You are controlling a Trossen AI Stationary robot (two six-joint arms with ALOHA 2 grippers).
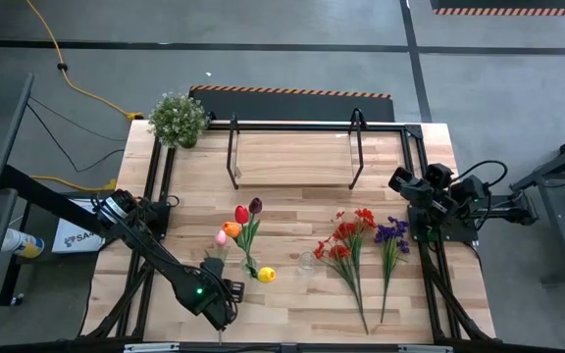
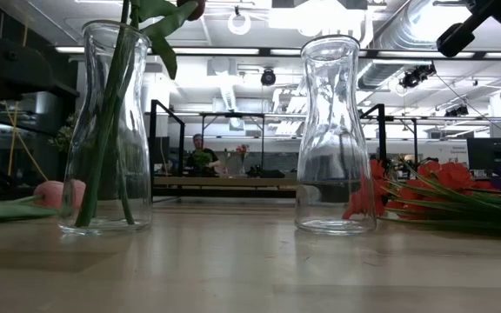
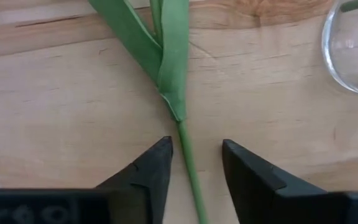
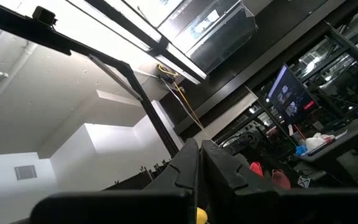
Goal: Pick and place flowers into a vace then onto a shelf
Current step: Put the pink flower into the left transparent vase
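The left gripper [image 3: 196, 167] points down at the table near the left vase [image 2: 105, 130], jaws apart astride a flat-lying stem [image 3: 190, 168], not touching it. The right gripper [image 4: 199, 163] is shut, raised beside the shelf's [image 1: 292, 157] right end.

Green stem [image 3: 188, 162], pale striped wood table [image 3: 61, 112]

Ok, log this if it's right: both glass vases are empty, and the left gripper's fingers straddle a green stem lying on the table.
Not quite: only one vase is empty. The low view shows the other vase already holding green stems. The rest stands: in the left wrist view the left gripper straddles a green stem lying on the table.
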